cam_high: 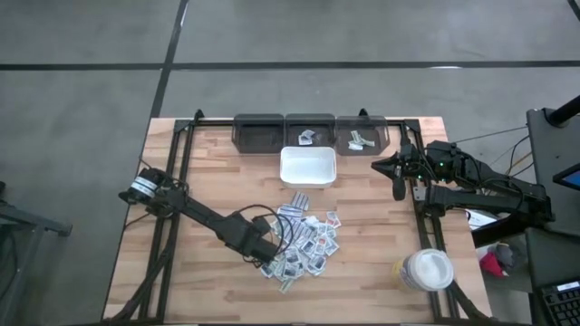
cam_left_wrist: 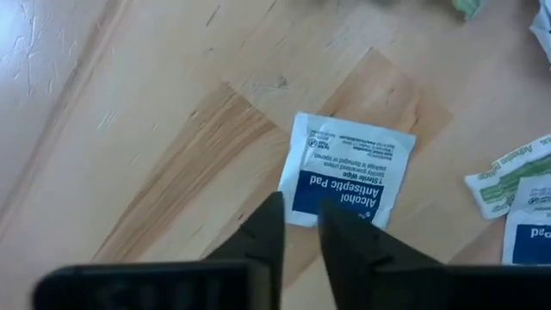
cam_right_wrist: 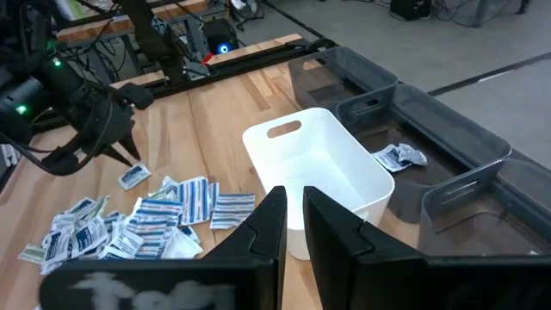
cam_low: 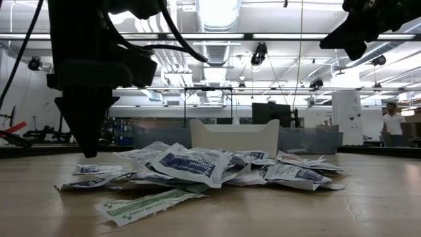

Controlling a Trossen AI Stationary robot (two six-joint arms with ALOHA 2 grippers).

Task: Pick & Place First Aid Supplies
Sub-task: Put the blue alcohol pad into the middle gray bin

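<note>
The first aid supplies (cam_high: pixel 304 240) lie as a loose pile of small flat packets on the wooden table, seen also in the low view (cam_low: pixel 197 168). One blue-and-white alcohol pad packet (cam_left_wrist: pixel 349 168) lies flat by itself at the pile's left edge (cam_right_wrist: pixel 133 176). My left gripper (cam_left_wrist: pixel 301 215) points straight down just above that packet's edge. Its fingers are a narrow gap apart and hold nothing. My right gripper (cam_right_wrist: pixel 294 202) waits raised at the table's right side (cam_high: pixel 397 186), with a thin gap between its fingers and nothing in it.
A white square tray (cam_high: pixel 308 151) stands beyond the pile. Three dark bins (cam_high: pixel 258 131) line the far edge; the middle bin and the right bin each hold packets (cam_high: pixel 306 138). A white-lidded jar (cam_high: pixel 426 270) stands near the right front. Bare wood lies left of the pile.
</note>
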